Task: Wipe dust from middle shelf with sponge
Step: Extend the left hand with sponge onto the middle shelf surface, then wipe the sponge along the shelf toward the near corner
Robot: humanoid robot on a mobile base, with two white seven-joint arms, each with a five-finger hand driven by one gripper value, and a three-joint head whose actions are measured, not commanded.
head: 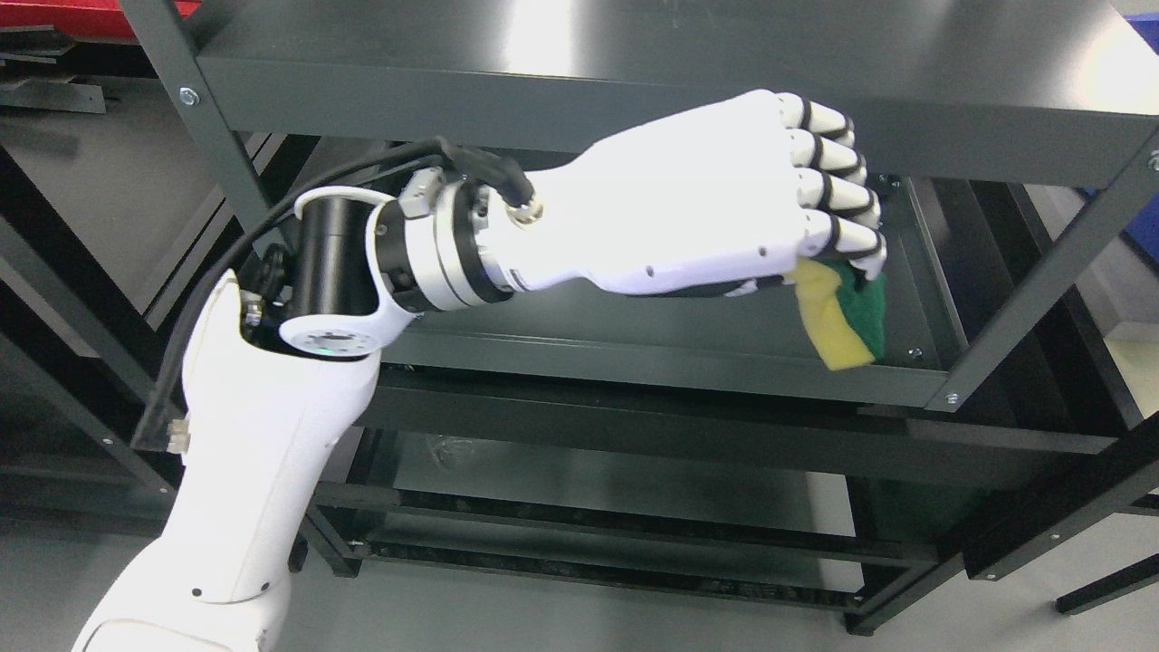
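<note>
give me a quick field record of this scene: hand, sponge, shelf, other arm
working hand: left hand, arm comes in from the lower left
grip: fingers curled around the sponge
sponge: yellow with a green scrub side, hanging down out of the fist
position: hand and sponge in front of the middle shelf, below the top shelf
contact with shelf: cannot tell
other arm: not in view

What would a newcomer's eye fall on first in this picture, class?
The white left hand fills the middle of the view, fingers curled around a yellow and green sponge hanging at its right end. Behind it stands a dark metal shelf rack, with the sponge at the middle shelf.
</note>
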